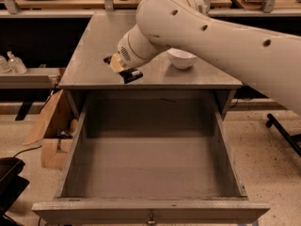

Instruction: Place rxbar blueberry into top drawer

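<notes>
The rxbar blueberry point(131, 75) is a small dark bar with pale print, held at the tip of my gripper point(120, 66). It hangs just above the front edge of the grey counter, left of centre. The gripper is shut on the bar, and its tan fingers point(115, 63) show at the end of the white arm. The top drawer point(70, 159) is pulled wide open below and in front of the counter. Its grey inside holds nothing, and a small knob point(151, 217) sits in the middle of its front panel. The bar is above the drawer's back left part.
A white bowl point(181, 58) stands on the counter point(89, 46) just right of the gripper. My white arm point(225, 36) crosses the upper right. Cardboard boxes point(49, 126) lie on the floor left of the drawer. Clear bottles point(13, 62) stand on a low shelf at far left.
</notes>
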